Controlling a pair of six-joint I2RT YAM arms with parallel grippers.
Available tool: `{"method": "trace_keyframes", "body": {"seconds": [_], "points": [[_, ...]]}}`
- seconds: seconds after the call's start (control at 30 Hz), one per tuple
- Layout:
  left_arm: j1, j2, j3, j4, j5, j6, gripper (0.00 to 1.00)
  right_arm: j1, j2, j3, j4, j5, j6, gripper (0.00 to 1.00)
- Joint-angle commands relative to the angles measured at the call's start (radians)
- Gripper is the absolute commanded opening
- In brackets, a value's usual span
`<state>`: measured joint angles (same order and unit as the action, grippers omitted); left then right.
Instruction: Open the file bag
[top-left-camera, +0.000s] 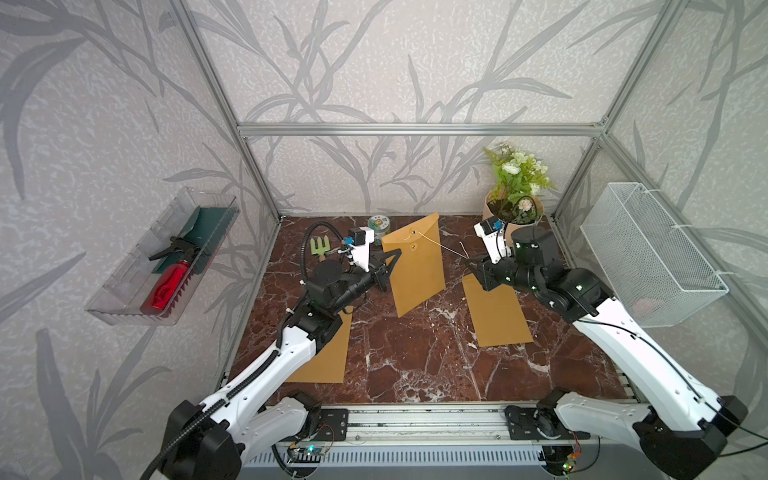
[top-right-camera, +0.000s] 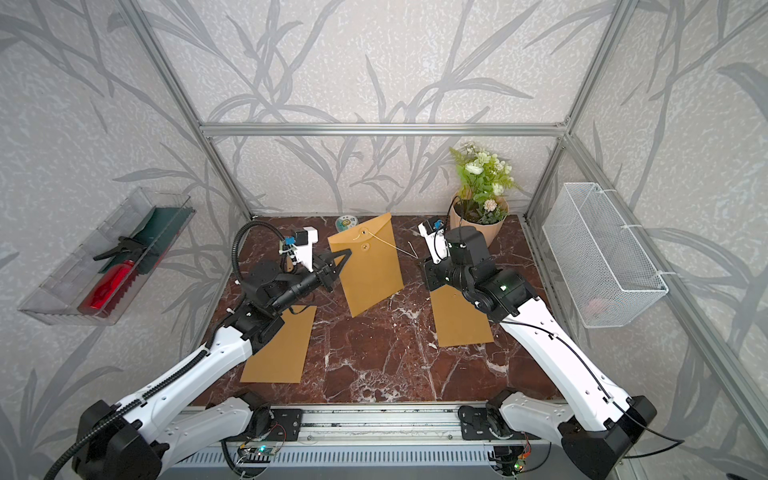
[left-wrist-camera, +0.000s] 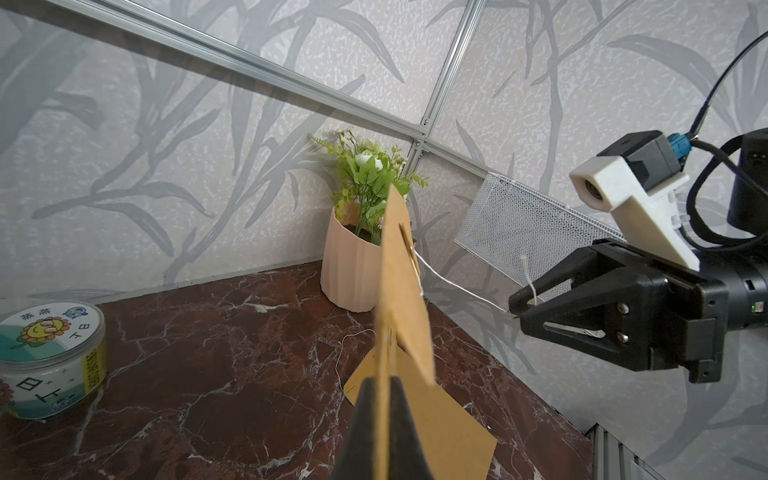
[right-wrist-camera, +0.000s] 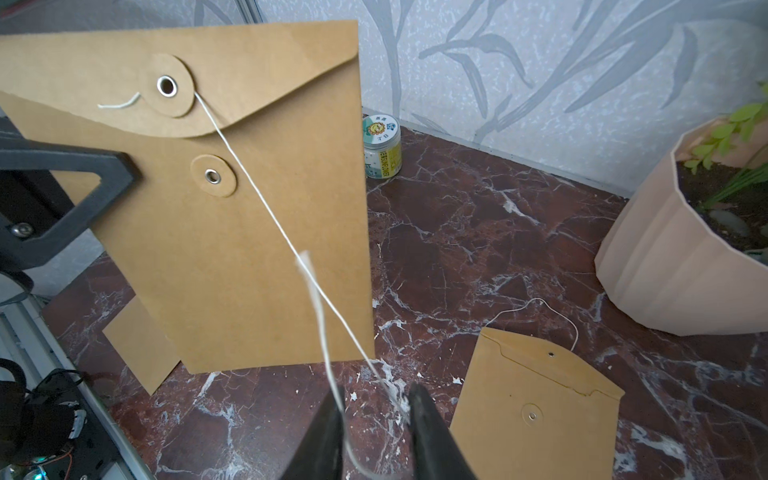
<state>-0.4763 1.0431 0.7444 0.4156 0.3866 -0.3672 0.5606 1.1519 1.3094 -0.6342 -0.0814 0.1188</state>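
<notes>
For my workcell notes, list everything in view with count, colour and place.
held file bag: one, kraft brown, upright mid-table
flat file bags: two, kraft brown, lying either side of it
string: one, white, flap to right gripper
tin: one, sunflower label, back edge
garden fork: one, green, back left
potted plant: one, green in pinkish pot, back right corner
clear tray: one, left wall, holding red bottle, black shears
mesh basket: one, white, right wall
table: one, dark red marble
left gripper: black, shut on held file bag
right gripper: black, jaws slightly apart around string

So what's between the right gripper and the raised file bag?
Only the white string, running from file bag to right gripper, seen in the right wrist view.
</notes>
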Motion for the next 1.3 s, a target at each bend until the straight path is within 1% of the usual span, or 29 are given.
{"method": "trace_keyframes", "body": {"seconds": [0.0,0.27,0.57,0.63,0.73,0.83,0.93,1.0,1.1,1.27], "points": [[0.006,-0.031,0.004,-0.010,-0.026,0.051,0.00,-0.017,-0.036,-0.018,-0.018,0.012,-0.007,0.33],[0.008,-0.047,0.021,-0.078,-0.056,0.110,0.00,-0.057,-0.070,-0.058,-0.032,0.008,-0.014,0.42],[0.010,-0.048,0.019,-0.085,-0.059,0.122,0.00,-0.087,-0.090,-0.085,-0.033,-0.003,-0.020,0.56],[0.010,-0.048,0.017,-0.081,-0.043,0.125,0.00,-0.091,-0.089,-0.088,-0.026,-0.008,-0.020,0.57],[0.011,-0.050,0.012,-0.069,0.002,0.135,0.00,-0.096,-0.080,-0.094,-0.003,-0.039,-0.024,0.58],[0.010,-0.053,0.004,-0.049,0.060,0.138,0.00,-0.103,-0.062,-0.100,0.035,-0.080,-0.021,0.62],[0.012,-0.050,-0.006,-0.025,0.117,0.137,0.00,-0.124,-0.041,-0.112,0.087,-0.160,-0.006,0.68],[0.011,-0.039,-0.008,-0.012,0.175,0.130,0.00,-0.136,-0.025,-0.116,0.119,-0.207,0.002,0.70],[0.011,-0.014,-0.012,0.029,0.239,0.094,0.00,-0.154,-0.005,-0.124,0.167,-0.256,0.017,0.72],[0.010,0.023,-0.041,0.157,0.304,0.003,0.00,-0.168,0.011,-0.145,0.237,-0.315,0.042,0.74]]}}
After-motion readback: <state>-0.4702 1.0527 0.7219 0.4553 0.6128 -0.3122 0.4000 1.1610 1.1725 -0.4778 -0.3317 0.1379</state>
